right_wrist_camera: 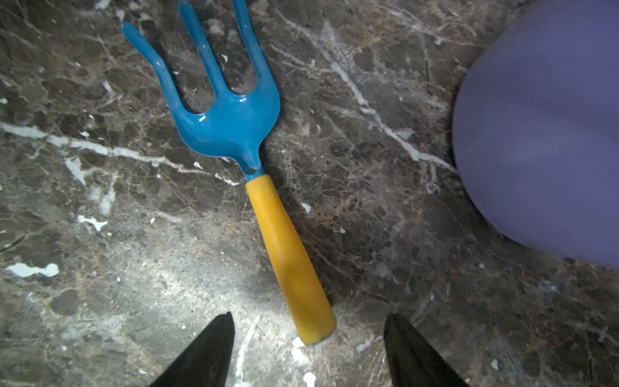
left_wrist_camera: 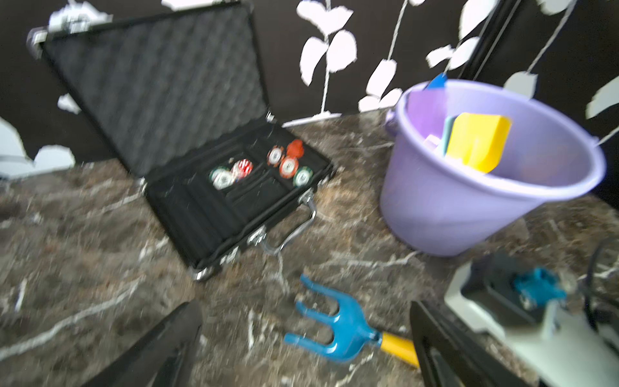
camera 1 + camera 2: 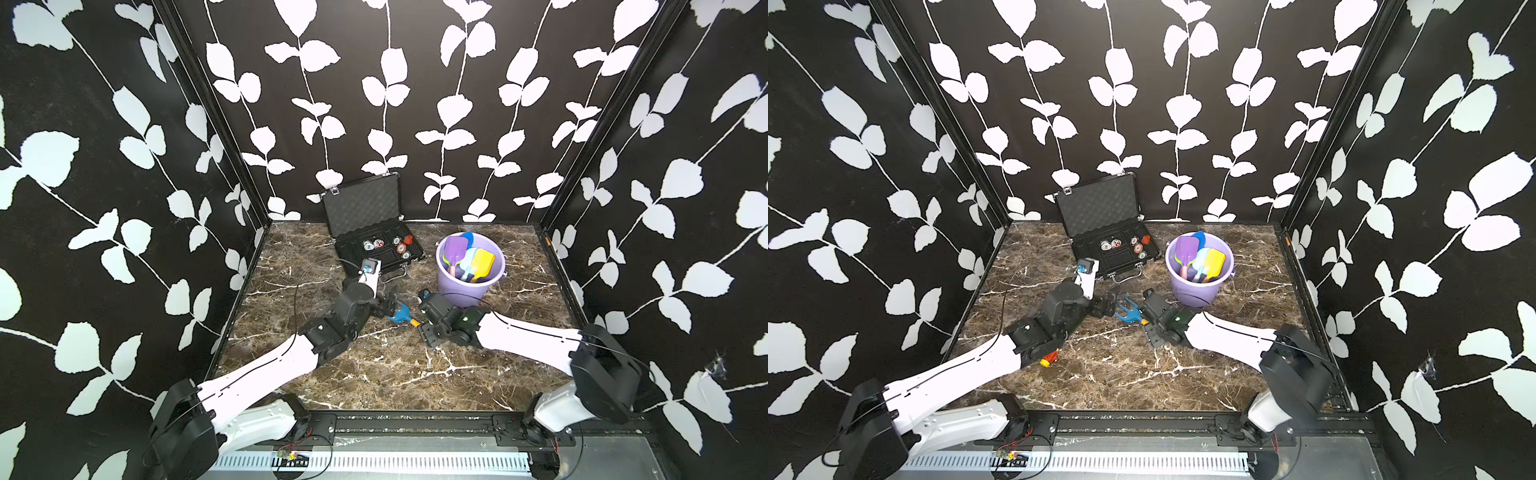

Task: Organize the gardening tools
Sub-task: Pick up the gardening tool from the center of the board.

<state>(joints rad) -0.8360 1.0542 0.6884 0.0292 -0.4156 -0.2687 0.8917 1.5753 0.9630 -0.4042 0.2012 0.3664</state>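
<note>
Straddles the yellow handle (image 1: 291, 261) of the blue claw rake (image 1: 231, 124) with right gripper (image 1: 308, 315) spread, probably to pinch it for the purple bucket (image 1: 536, 134) just beyond. Hovers left gripper (image 2: 303, 304) spread, empty, by the tines (image 2: 301, 339).

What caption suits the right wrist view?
Open right gripper beside yellow-handled blue plastic claw rake lying on marble tabletop.
</note>
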